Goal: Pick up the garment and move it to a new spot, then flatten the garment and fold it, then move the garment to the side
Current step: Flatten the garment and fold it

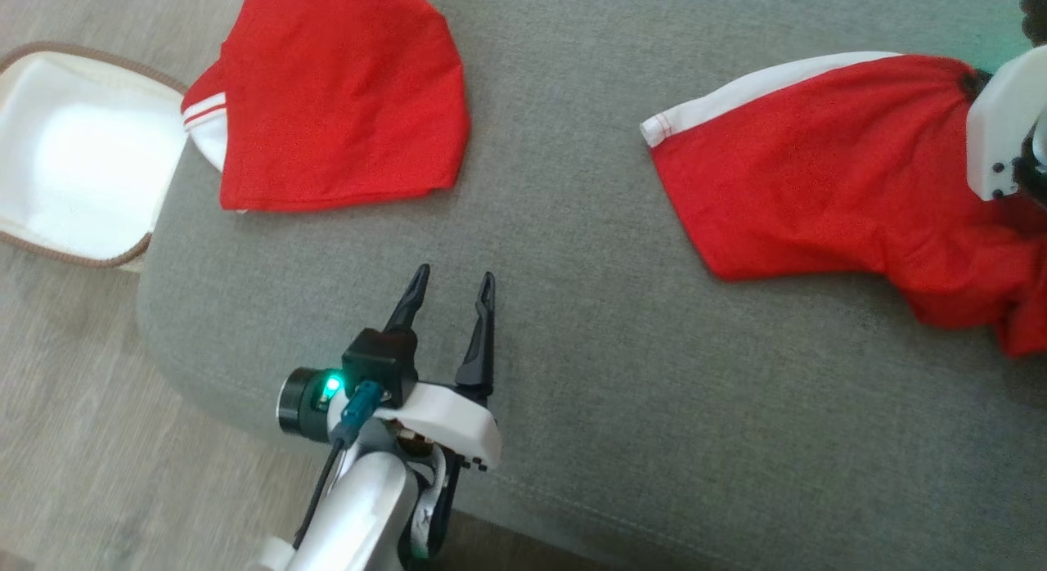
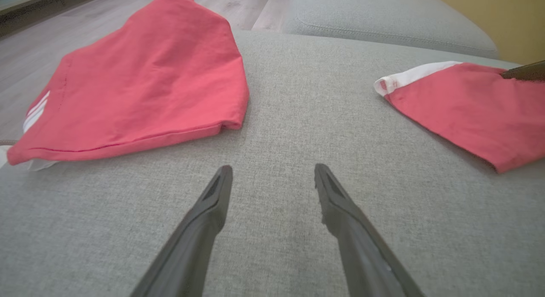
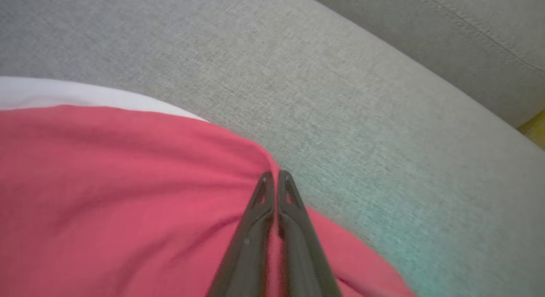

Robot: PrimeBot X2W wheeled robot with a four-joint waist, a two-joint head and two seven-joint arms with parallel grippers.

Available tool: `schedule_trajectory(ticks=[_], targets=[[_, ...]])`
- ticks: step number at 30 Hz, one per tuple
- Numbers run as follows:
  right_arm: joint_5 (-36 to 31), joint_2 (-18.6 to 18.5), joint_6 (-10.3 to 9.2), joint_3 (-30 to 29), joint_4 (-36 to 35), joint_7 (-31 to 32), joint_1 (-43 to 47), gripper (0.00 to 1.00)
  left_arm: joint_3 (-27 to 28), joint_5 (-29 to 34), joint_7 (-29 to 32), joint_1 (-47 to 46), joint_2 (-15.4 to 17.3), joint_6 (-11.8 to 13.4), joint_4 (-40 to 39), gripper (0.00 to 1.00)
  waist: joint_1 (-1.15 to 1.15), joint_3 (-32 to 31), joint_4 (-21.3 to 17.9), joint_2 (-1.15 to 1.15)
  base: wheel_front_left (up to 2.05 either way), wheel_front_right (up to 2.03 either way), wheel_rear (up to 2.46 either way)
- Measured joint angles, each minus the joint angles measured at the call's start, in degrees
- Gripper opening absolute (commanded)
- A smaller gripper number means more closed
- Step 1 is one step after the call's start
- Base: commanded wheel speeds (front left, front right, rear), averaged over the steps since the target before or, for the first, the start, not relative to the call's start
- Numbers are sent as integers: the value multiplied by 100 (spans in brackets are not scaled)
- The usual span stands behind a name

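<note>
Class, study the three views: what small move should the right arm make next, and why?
Probably lift the right gripper a little. It looks closed on the edge of the red garment, whose cloth gathers at the tips, while the rest lies on the grey cushion. The left gripper hangs open, apart.

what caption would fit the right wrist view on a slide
Right gripper closed on the edge of the red garment, which lies on the grey cushion.
</note>
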Motion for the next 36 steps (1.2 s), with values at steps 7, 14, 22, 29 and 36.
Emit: schedule_trajectory(ticks=[7, 14, 22, 29, 36], targets=[[-563, 119, 0, -240, 679, -2219, -121, 0, 111, 1, 0, 2, -1, -13, 60, 100, 0, -257, -167, 0, 0, 0, 0], [-1658, 472, 0, -886, 563, -3354, -915, 0, 322, 48, 0, 57, -1, -60, 142, 100, 0, -677, -476, 0, 0, 0, 0], [-3167, 632, 0, -2657, -1660, -3393, 1019, 0, 672, 144, 0, 328, 1, -102, 213, 100, 0, -1061, -1118, 0, 0, 0, 0], [-3609, 1461, 0, -3456, -2095, -3385, 4091, 0, 809, 203, 0, 549, 3, -189, 318, 100, 0, -1278, -1714, 0, 0, 0, 0], [-3669, 2107, 0, -4334, -2359, -3385, 4802, 100, 916, 263, 0, 552, 3, -249, 350, 100, 0, -1376, -2151, 0, 0, 0, 0]])
